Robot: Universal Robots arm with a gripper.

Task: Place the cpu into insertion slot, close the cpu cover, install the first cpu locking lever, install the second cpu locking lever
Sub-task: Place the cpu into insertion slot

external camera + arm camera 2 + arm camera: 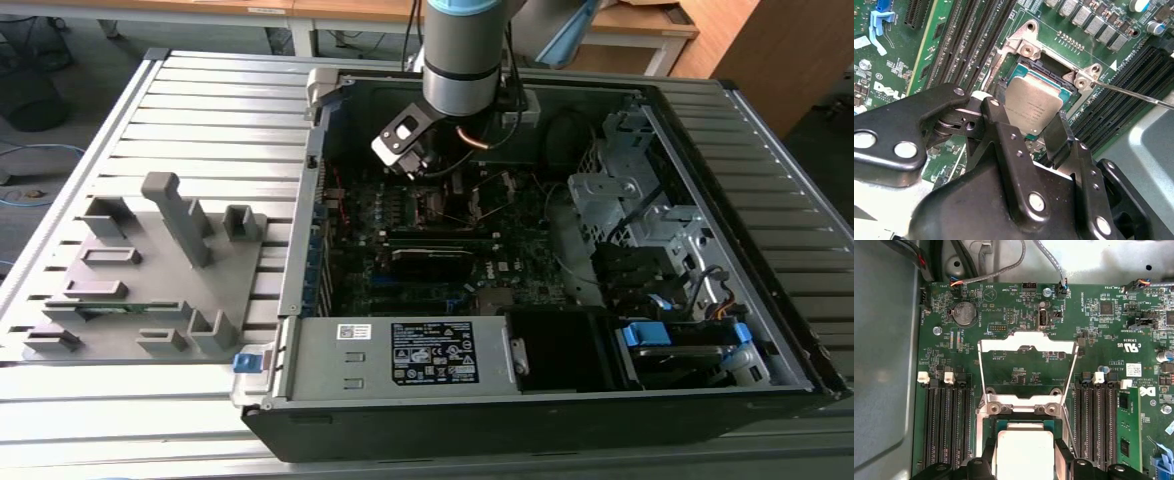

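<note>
In both wrist views the cpu [1034, 102] [1024, 452], a flat square chip with a dull grey top, sits between my black fingers [996, 125]. My gripper [1026, 116] [1025, 456] is shut on its two opposite edges. The chip is right over the insertion slot [1048, 75] [1050, 426], whose dark frame and metal rim show around it. I cannot tell whether it is seated. The cpu cover [1026, 342], a silvery window frame, stands flipped open behind the slot. A thin locking lever [1134, 95] [1067, 426] sticks out free beside the slot. In the exterior view my gripper [424, 165] is low inside the open computer case.
Long black memory slots [946, 425] [1096, 420] flank the socket, with a card [1128, 430] on one side. Cables [999, 270] run along the case wall. In the exterior view a grey fixture plate [147, 270] lies at the left, and a drive cage [641, 210] and power supply [427, 352] crowd the case.
</note>
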